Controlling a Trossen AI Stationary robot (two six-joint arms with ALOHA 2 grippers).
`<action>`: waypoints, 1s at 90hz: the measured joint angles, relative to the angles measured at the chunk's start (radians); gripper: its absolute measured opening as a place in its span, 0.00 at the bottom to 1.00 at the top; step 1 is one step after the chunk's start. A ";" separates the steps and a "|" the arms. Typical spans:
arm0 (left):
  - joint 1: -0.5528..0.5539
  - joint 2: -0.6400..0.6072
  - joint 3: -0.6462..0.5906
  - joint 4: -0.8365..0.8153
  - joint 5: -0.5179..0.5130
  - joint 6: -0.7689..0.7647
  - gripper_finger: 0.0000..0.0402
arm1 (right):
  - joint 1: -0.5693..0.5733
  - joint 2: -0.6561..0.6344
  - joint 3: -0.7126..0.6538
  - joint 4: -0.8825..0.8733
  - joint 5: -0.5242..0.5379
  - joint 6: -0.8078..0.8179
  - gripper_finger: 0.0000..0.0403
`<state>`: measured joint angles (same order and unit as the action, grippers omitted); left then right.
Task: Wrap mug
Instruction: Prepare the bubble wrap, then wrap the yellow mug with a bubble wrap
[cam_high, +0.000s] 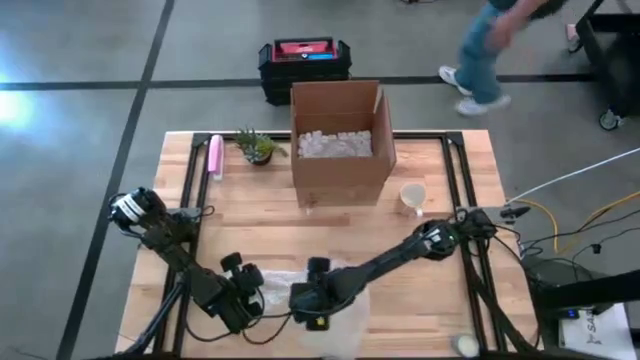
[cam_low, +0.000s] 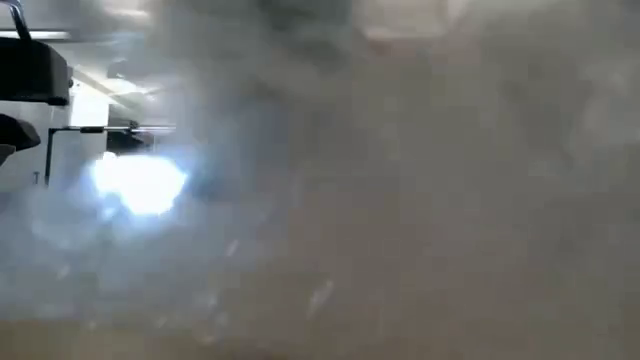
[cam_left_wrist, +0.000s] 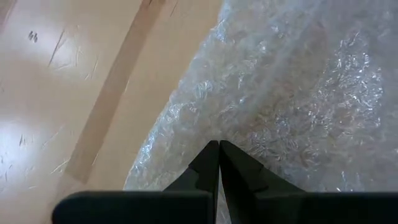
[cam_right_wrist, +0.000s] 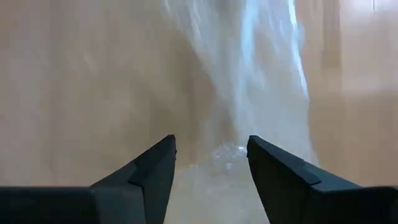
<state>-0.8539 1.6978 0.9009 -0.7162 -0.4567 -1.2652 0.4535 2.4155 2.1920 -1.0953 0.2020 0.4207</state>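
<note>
At the front edge of the bench, the left gripper (cam_left_wrist: 219, 146) has its two dark fingers pressed together, and the tips sit right on a sheet of bubble wrap (cam_left_wrist: 292, 87). It looks like they pinch the wrap, but I cannot be sure that any of it is caught between them. From above, the left gripper (cam_high: 243, 293) is at the left side of the bubble wrap (cam_high: 345, 310), which lies flat near the middle of the front edge.

Just beside it, the right gripper (cam_high: 312, 300) is over the same sheet. Its own camera shows the right gripper (cam_right_wrist: 211, 149) with its fingers spread wide apart, and the shiny wrap (cam_right_wrist: 249, 81) shows between them and beyond. Nothing is held in them.

Farther back, the mug (cam_high: 411, 196) stands on the bare wood, right of the middle of the bench and well apart from the wrap. It is a pale mug, just beside the right side of an open cardboard box (cam_high: 340, 140). The box has white packing bits inside. Left of the box, near the back edge, there is a small potted plant (cam_high: 258, 148) and then a pink thing (cam_high: 215, 156) that I cannot make out.

Beyond the bench a person (cam_high: 490, 50) is on the grey floor, near a black crate (cam_high: 305, 68).

The low camera shows only a grey blur.
</note>
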 joint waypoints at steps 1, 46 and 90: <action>0.000 0.000 0.000 0.000 0.000 0.000 0.00 | 0.004 -0.002 0.000 -0.020 -0.003 0.005 0.43; -0.001 0.000 0.000 0.000 0.001 0.000 0.00 | 0.386 -0.126 -0.071 -0.471 0.013 0.580 0.31; 0.009 -0.221 0.141 0.015 -0.025 0.169 0.00 | 0.523 -0.335 -0.102 -0.345 0.282 0.862 0.53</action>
<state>-0.8447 1.4770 1.0417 -0.7013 -0.4818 -1.0964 0.9769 2.0804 2.0899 -1.4403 0.4840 1.2827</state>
